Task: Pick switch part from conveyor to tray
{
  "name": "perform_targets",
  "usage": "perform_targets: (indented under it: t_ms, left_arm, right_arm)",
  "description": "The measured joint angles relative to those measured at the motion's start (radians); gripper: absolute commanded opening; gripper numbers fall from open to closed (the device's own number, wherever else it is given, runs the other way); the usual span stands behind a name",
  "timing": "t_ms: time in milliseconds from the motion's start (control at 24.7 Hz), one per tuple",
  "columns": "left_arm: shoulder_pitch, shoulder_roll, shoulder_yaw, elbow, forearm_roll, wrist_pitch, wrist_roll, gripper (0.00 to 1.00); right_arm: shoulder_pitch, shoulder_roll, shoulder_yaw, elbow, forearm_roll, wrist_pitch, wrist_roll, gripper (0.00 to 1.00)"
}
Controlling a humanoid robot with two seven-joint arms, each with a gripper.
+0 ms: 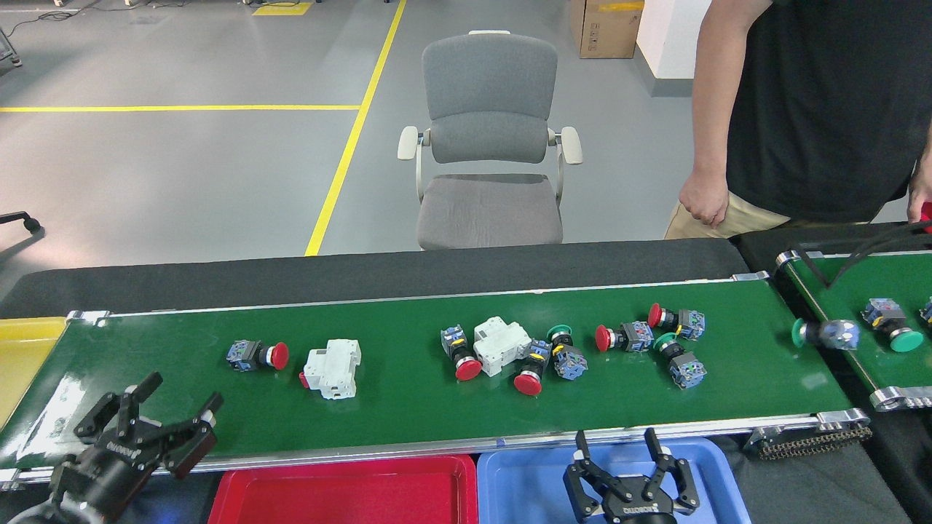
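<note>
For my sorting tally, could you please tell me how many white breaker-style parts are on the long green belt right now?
2: one white part on the belt's left half, beside a red-capped switch; another white part mid-belt, packed among switches, which could hide more.

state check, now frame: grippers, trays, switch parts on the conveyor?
left gripper: open, empty, over the conveyor
right gripper: open, empty, over the blue tray
red tray: empty where visible
blue tray: empty where visible
white breaker: lying on belt, untouched
red button: on its side
</note>
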Motion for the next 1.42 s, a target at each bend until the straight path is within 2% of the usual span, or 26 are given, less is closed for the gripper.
perform_targets:
  t_ms: [243,487,690,771,811,852,933,973,1014,1055,1217,1420]
  left_arm:
    - [-0.103,0.023,-0.067,0.190,0.000,0.071,0.001,0.99]
    - [-0.122,0.034,-0.096,0.251,0.000,0.103,0.034,0.99]
    - [-0.201,0.034,-0.157,0.350,0.000,0.138,0.049,0.99]
    - [-0.232,0.035,-0.189,0.389,0.000,0.155,0.064,0.99]
    - [-0.243,0.035,-0.204,0.403,0.000,0.163,0.070,0.99]
    - [-0.251,0.035,-0.216,0.411,0.000,0.173,0.075,0.99]
    - [-0.257,0.035,-0.232,0.416,0.000,0.191,0.084,0.99]
    - [-0.258,0.035,-0.236,0.417,0.000,0.200,0.086,0.99]
    - [-0.259,0.035,-0.242,0.417,0.000,0.211,0.088,0.98]
    - [-0.260,0.035,-0.249,0.416,0.000,0.222,0.089,0.97]
    - [-0.263,0.035,-0.278,0.416,0.003,0.272,0.099,0.90]
    - [-0.255,0.040,-0.290,0.406,0.010,0.293,0.104,0.64]
  right_arm:
    - [-0.172,0.001,0.104,0.153,0.000,0.088,0.057,1.00]
    - [-0.263,0.044,0.141,0.283,-0.003,0.105,0.075,1.00]
    - [-0.331,0.045,0.180,0.358,-0.034,0.133,0.077,1.00]
    - [-0.369,0.045,0.191,0.400,-0.055,0.138,0.078,0.96]
    - [-0.391,0.045,0.194,0.426,-0.066,0.139,0.078,0.91]
    - [-0.410,0.045,0.195,0.446,-0.076,0.140,0.078,0.82]
    - [-0.445,0.045,0.199,0.489,-0.097,0.141,0.078,0.62]
    - [-0.456,0.045,0.204,0.501,-0.106,0.146,0.079,0.45]
    - [-0.463,0.045,0.210,0.511,-0.111,0.148,0.079,0.33]
    - [-0.466,0.045,0.219,0.517,-0.114,0.144,0.080,0.27]
    - [-0.468,0.045,0.253,0.523,-0.116,0.138,0.080,0.13]
    - [-0.468,0.045,0.258,0.516,-0.117,0.134,0.084,0.08]
